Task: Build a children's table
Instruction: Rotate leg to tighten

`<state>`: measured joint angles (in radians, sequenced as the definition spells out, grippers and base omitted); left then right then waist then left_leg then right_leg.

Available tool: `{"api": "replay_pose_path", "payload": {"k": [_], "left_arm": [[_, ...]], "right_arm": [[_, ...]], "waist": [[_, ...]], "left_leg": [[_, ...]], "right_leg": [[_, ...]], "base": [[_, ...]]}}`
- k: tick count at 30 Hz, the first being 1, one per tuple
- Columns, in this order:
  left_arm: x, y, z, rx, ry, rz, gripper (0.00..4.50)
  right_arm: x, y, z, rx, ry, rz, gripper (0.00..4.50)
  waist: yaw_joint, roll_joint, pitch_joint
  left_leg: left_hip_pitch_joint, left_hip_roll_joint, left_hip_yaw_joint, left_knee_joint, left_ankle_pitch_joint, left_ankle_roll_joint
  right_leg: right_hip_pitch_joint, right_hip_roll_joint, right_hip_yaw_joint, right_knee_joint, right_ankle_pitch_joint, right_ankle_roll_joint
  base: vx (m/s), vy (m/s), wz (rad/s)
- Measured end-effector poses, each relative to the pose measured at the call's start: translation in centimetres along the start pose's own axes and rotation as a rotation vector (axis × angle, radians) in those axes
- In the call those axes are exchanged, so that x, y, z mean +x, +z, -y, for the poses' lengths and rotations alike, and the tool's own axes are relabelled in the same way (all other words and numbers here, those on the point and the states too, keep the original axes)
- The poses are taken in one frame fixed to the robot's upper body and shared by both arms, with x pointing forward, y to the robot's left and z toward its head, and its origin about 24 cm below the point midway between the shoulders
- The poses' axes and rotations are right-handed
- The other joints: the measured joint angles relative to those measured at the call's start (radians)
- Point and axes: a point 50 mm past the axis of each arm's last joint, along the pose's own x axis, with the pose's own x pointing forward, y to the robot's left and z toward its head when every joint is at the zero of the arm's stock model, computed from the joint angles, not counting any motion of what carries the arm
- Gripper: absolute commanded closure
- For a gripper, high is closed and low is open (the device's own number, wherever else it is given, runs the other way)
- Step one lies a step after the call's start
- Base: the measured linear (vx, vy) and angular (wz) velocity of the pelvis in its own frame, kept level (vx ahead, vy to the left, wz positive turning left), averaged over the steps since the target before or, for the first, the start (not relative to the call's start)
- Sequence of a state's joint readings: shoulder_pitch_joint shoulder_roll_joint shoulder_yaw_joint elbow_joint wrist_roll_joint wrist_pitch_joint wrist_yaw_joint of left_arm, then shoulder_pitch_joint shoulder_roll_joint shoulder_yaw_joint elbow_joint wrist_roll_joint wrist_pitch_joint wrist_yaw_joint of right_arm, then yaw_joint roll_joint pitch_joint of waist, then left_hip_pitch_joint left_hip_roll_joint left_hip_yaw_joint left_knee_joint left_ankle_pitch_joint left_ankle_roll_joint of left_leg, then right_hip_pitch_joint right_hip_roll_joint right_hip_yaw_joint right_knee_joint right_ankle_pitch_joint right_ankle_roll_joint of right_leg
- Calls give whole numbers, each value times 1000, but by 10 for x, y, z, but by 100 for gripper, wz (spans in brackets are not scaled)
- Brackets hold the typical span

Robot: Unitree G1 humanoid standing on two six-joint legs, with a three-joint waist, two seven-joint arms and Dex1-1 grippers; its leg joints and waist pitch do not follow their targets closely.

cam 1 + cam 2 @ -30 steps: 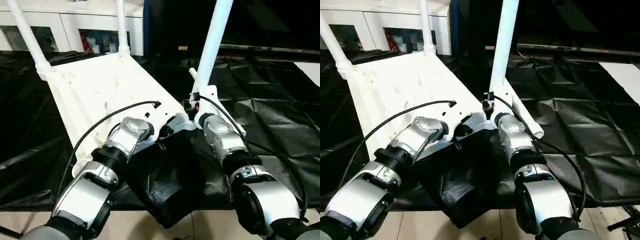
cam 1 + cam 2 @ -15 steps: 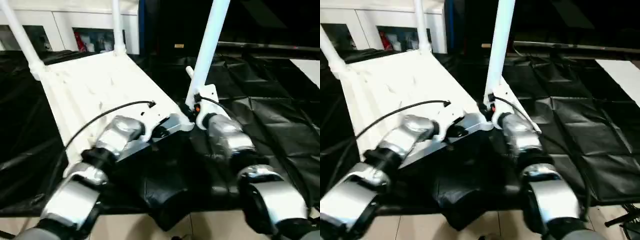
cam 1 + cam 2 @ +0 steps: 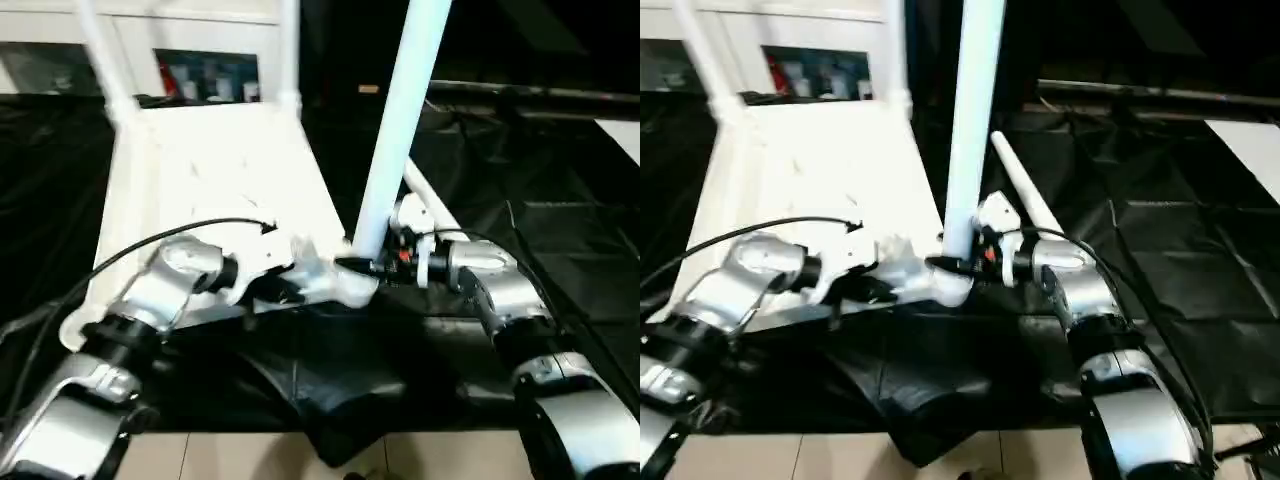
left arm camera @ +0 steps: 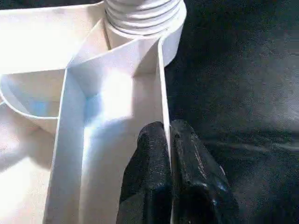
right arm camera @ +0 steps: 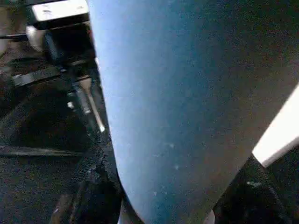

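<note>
One tabletop (image 3: pixel 215 190), three upright legs (image 3: pixel 400 130) and one leg (image 3: pixel 1025 195) lying down.

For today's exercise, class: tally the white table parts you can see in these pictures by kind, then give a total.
Tabletop: 1
Legs standing in corner sockets: 3
Loose leg lying on the black cloth: 1
Total: 5

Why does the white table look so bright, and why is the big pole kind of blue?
Left eye view: light glares off the tabletop, washing out its ribs. Right wrist view: the leg sits so near the camera that it looks blurry, shaded blue.
</note>
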<state>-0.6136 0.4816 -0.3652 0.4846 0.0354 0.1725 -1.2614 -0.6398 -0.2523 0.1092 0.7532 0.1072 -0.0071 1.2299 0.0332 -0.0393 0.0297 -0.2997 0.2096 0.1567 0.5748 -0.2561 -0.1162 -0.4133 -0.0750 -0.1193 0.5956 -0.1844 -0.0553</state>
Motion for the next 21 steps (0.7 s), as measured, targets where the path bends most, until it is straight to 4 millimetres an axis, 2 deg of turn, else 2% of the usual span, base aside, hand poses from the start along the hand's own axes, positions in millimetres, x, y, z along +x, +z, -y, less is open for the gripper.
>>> {"api": "replay_pose_path", "payload": {"k": [9, 13, 17, 21], "left_arm": [[5, 1, 0, -4, 17, 8, 450], [18, 6, -13, -46, 150, -14, 450], [44, 21, -23, -130, 286, -12, 450], [69, 37, -26, -212, 365, 4, 450]], "right_arm": [[1, -2, -1, 6, -37, 2, 257], [10, -6, 12, 73, -289, 26, 257], [17, -9, 27, 181, -616, 57, 257], [22, -8, 37, 269, -848, 66, 257]], "waist": [[5, -1, -1], [-1, -2, -1], [-9, -1, 0], [-6, 0, 0]], "left_leg": [[1, 0, 0, 1, 1, -1], [4, 0, 0, 5, 2, -7], [3, -1, 0, 9, 0, -11], [2, -1, 0, 11, 0, -11]], "right_leg": [[1, 0, 0, 1, 0, 0], [6, 0, 1, 2, 3, 0], [6, 0, 3, -2, 4, 5], [7, 0, 3, -2, 4, 6]], "base": [[0, 0, 0], [-13, -1, 1], [-42, 3, 0], [0, 0, 0]]}}
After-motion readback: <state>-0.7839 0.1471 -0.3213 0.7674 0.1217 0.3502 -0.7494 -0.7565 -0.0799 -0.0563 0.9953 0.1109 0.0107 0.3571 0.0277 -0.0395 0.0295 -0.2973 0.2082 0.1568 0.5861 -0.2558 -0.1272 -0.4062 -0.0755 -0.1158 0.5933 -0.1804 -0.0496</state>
